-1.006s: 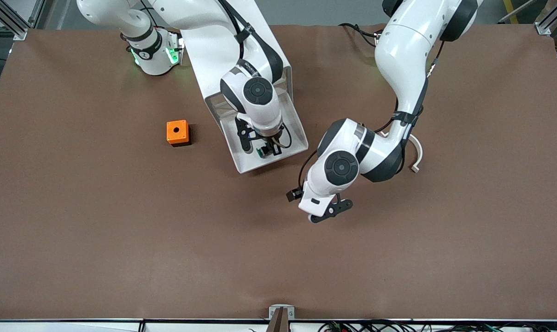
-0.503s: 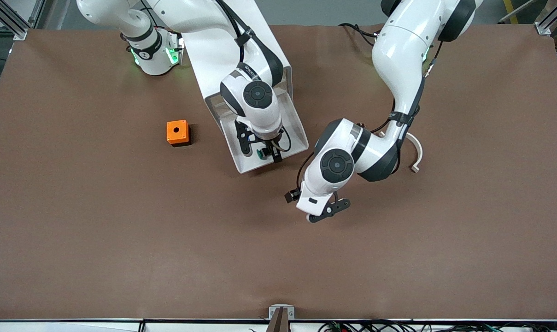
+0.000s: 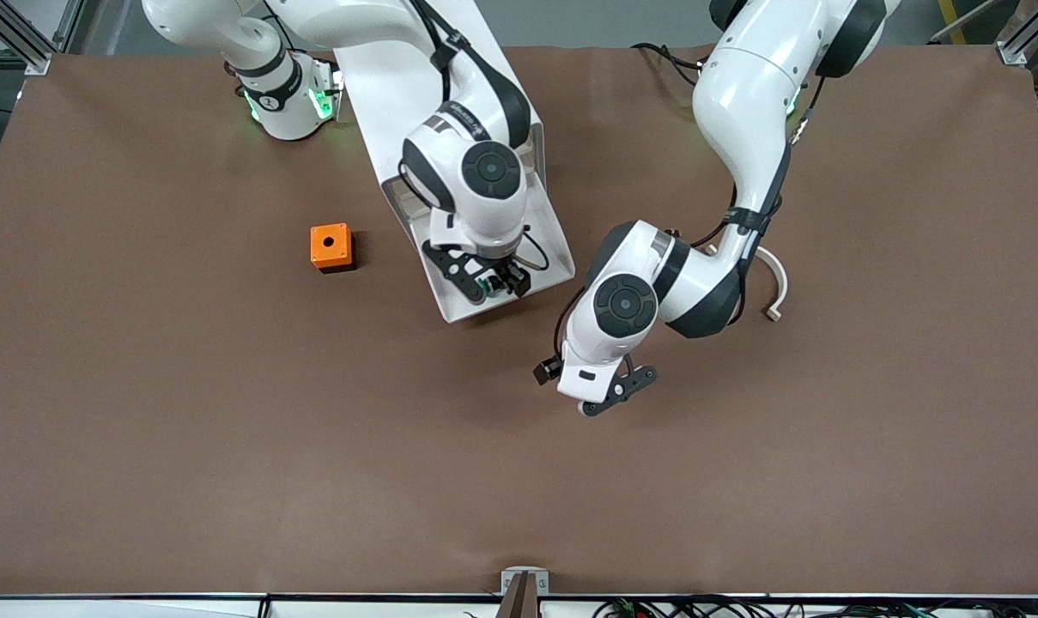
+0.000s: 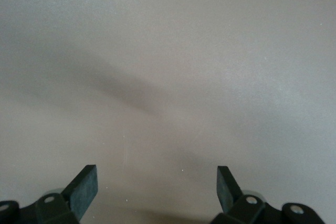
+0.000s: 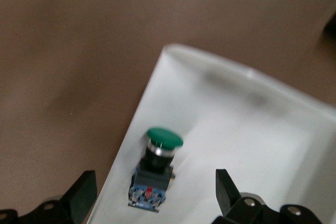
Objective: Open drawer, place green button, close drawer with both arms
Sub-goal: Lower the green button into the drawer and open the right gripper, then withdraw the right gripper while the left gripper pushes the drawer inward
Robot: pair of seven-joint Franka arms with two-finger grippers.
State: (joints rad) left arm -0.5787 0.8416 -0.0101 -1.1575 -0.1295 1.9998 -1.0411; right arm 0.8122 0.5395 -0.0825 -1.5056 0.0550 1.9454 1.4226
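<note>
Button (image 5: 156,171) lies loose in the drawer (image 3: 543,230), right gripper (image 3: 490,282) directly above with jaws apart; left gripper (image 3: 615,393), jaws apart, waits at its 4 o'clock over table; lift clear before pushing shut.

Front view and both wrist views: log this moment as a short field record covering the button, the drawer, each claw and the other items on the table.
button: small green-capped push-button lying in the drawer, near its front corner, free of the claw
drawer: shallow white tray-like drawer, pulled open
right claw: right claw open, over the button in the drawer
left claw: left claw open, empty, over bare brown table
other items: orange cube with a hole, toward the right arm's end
</note>
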